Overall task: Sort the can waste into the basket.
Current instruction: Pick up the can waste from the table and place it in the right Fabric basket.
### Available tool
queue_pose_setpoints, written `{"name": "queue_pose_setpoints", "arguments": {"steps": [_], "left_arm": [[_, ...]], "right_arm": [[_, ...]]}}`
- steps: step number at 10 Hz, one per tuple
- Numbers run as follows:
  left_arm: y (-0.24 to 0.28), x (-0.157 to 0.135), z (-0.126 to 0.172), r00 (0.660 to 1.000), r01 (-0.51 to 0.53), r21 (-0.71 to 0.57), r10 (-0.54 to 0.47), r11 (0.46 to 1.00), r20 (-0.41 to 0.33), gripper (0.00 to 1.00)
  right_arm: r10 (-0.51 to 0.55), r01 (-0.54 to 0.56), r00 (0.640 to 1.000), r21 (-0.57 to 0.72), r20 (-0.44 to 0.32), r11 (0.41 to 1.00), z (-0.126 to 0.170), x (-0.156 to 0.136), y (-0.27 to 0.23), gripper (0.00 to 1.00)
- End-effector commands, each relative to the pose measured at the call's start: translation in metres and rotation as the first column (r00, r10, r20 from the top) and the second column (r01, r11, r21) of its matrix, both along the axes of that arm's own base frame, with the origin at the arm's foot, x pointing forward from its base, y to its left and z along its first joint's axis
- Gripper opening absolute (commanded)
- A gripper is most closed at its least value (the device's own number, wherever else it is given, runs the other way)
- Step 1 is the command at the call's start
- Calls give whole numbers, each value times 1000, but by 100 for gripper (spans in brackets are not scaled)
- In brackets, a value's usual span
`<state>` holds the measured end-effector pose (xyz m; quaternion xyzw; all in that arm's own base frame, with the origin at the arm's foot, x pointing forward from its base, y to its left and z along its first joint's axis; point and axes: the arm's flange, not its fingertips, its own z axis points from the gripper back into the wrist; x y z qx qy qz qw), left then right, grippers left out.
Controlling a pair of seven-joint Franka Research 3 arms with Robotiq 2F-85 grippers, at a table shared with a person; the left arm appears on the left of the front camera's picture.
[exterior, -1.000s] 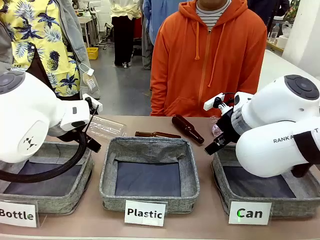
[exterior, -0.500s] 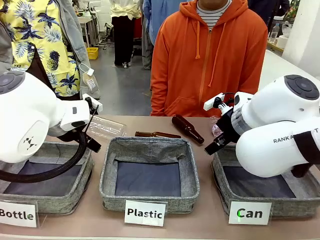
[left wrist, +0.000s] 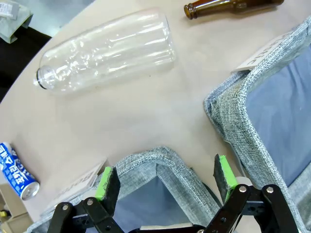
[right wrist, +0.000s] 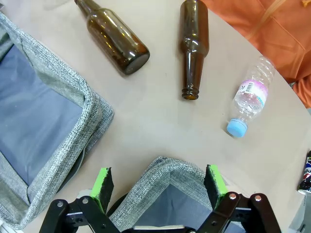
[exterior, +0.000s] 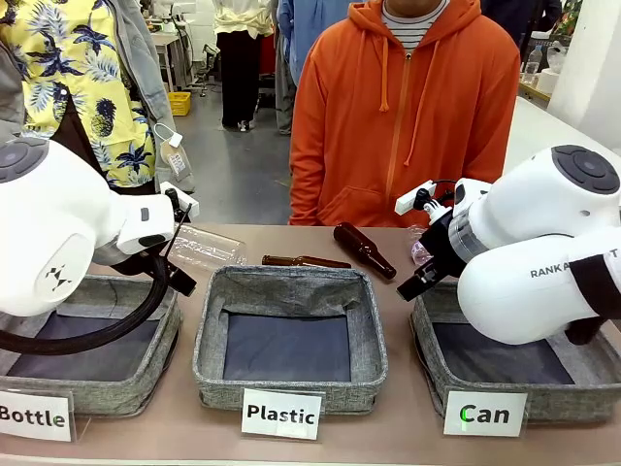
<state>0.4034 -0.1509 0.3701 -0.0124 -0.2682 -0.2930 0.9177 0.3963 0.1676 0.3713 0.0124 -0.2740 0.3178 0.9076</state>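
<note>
A crushed blue-and-white can (left wrist: 14,170) lies on the table at the lower left of the left wrist view, beyond the basket corner under that gripper. A dark can (right wrist: 306,170) is cut off by the right edge of the right wrist view. The basket (exterior: 563,403) carded "Can" stands at the front right. My right gripper (right wrist: 158,180) hangs open over its far corner (right wrist: 167,172), holding nothing. My left gripper (left wrist: 165,174) is open and empty over a corner of the "Bottle" bin (exterior: 97,393). Both grippers hover apart from the cans.
The "Plastic" bin (exterior: 291,388) stands in the middle. Two brown glass bottles (right wrist: 116,39) (right wrist: 192,48) and a small clear bottle with a blue cap (right wrist: 248,99) lie behind the bins. A large clear plastic bottle (left wrist: 107,51) lies behind the left bin. A person in an orange hoodie (exterior: 408,116) stands across the table.
</note>
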Motion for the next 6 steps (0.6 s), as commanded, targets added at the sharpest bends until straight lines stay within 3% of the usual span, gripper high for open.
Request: {"name": "queue_pose_setpoints", "arguments": {"steps": [1, 3, 4, 6], "left_arm": [[0, 0, 0, 1000, 1, 0, -1, 1000, 0, 100], [0, 0, 0, 1000, 1, 0, -1, 1000, 0, 100], [0, 0, 0, 1000, 0, 0, 0, 1000, 0, 100], [-6, -29, 61, 999, -31, -56, 31, 998, 12, 100]], "right_arm": [[-1, 1, 1000, 1, 0, 1000, 0, 0, 0, 100], [0, 0, 1000, 0, 0, 1000, 0, 0, 0, 100], [24, -24, 1000, 13, 7, 1000, 18, -5, -5, 100], [17, -20, 999, 56, 48, 998, 77, -30, -15, 100]]}}
